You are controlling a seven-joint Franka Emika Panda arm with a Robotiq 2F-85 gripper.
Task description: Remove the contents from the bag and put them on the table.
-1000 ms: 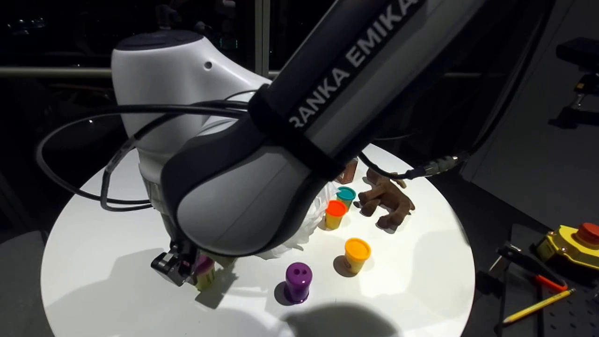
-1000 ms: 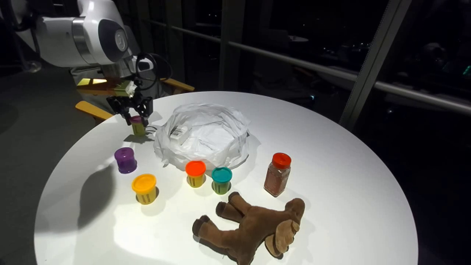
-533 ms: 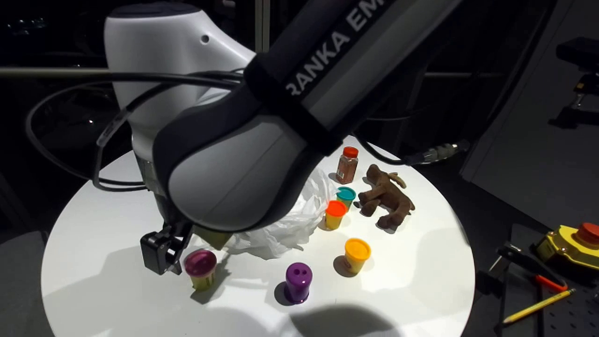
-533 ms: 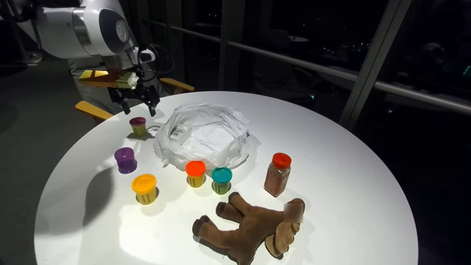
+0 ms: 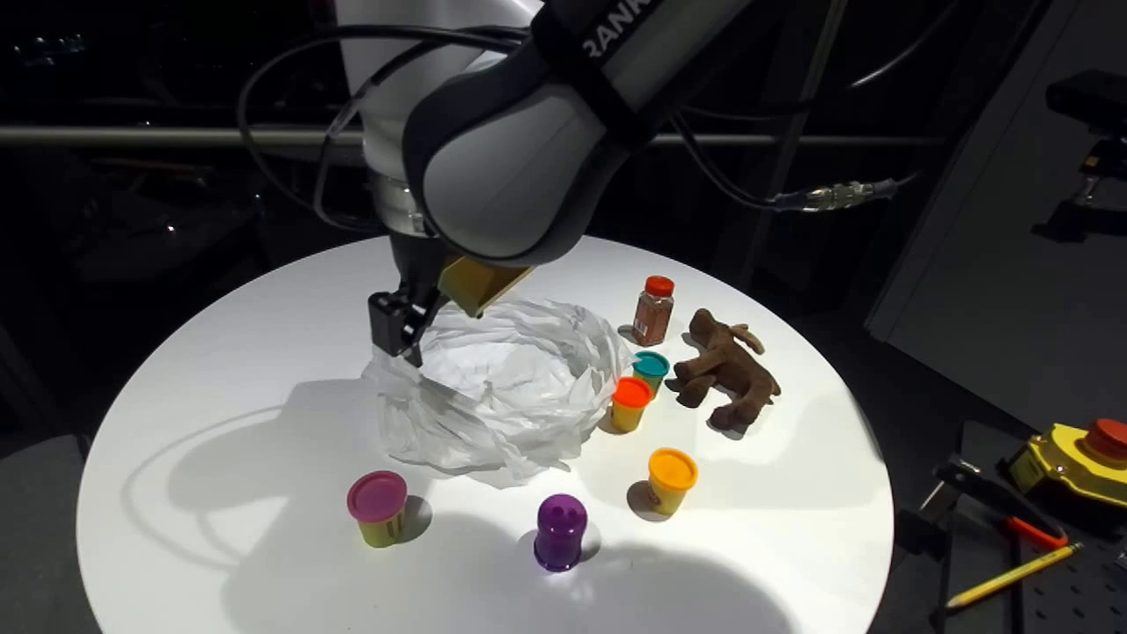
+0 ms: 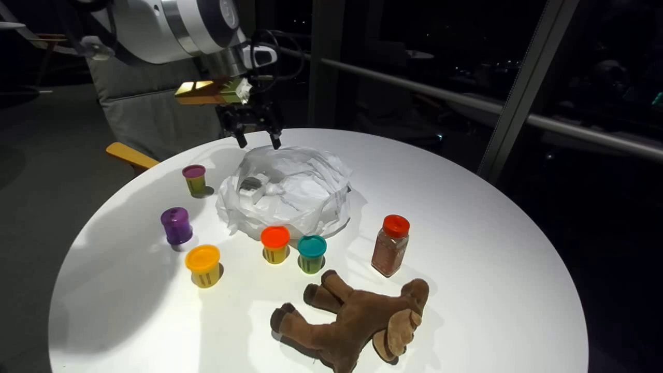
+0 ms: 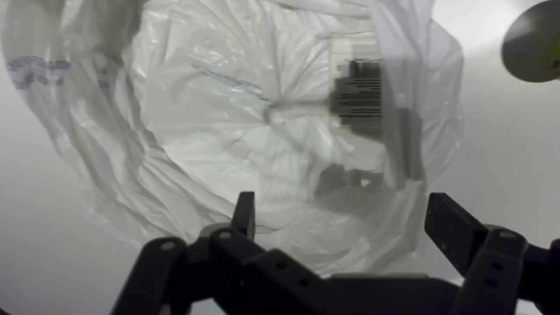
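White and round, the bench [image 6: 492,290] dominates both exterior views, a broad shadow [image 5: 282,467] sprawling over one side, brighter light catching the rest. I've got the gripper [image 6: 258,143] hanging over the rim of the plastic bag [image 5: 458,431], jaws spread wide, and past the fingers [image 7: 453,229] I'm looking down into crinkled film at a white box [image 7: 358,94] with black print. Out on the bench: orange cup [image 6: 275,246] and teal cup [image 6: 312,254] side by side, just beside the bag; purple cup [image 6: 177,226] between the pink-lidded cup [image 6: 195,180] and the yellow cup [image 6: 203,265]; red-capped bottle [image 6: 391,247] upright, brown toy animal [image 6: 357,317] flat on its side near it. Now the room: dark windows [image 6: 414,31] crossed by a pale rail [image 6: 435,91], a grey chair [image 6: 155,106] with a wooden armrest [image 6: 131,154] behind the bench, and, near the bench, a yellow box [image 5: 1064,471] with a red button [image 5: 1108,440], plus a pencil [image 5: 1013,577] on a black perforated surface [image 5: 1070,594].
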